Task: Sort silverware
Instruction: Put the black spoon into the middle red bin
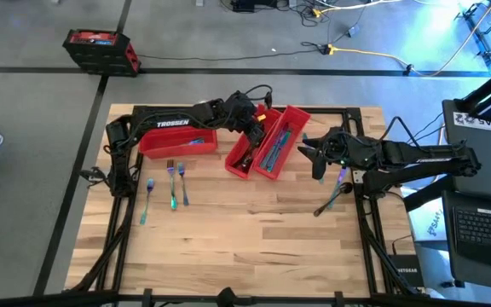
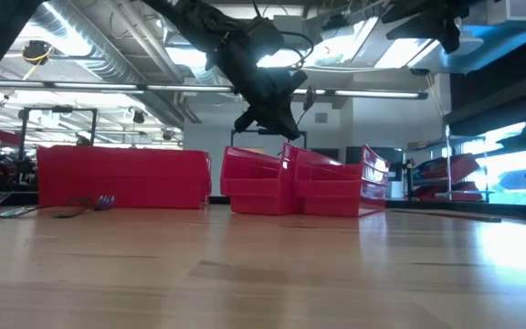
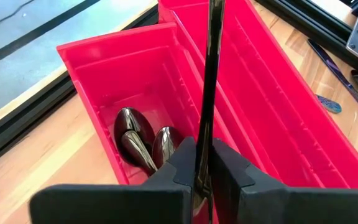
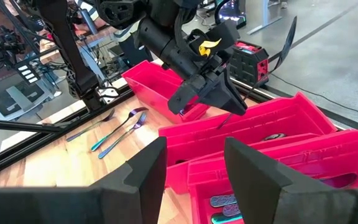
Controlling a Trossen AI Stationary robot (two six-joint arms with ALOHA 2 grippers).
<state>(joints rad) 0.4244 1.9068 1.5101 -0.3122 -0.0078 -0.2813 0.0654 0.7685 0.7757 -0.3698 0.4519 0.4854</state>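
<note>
Tabletop [image 1: 245, 239]: light wood planks, smooth satin finish. Bins [image 3: 272, 118]: glossy red plastic, ribbed inner walls. Spoons [image 3: 135, 134] in bin: dark polished metal, mirror-like. Forks [image 4: 120, 132]: iridescent blue-purple metal. End effector fingers [image 4: 145, 168]: matt black plastic.

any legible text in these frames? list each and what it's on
"TROSSEN": white lettering on the left arm, high view.
White sheet at the picture's right edge, high view: dark print, too blurred to read.
Paper beside the laptop: markings too small to read.
Red-and-black case on the floor: a label, unreadable.
Low and wrist views: no readable text.
</note>
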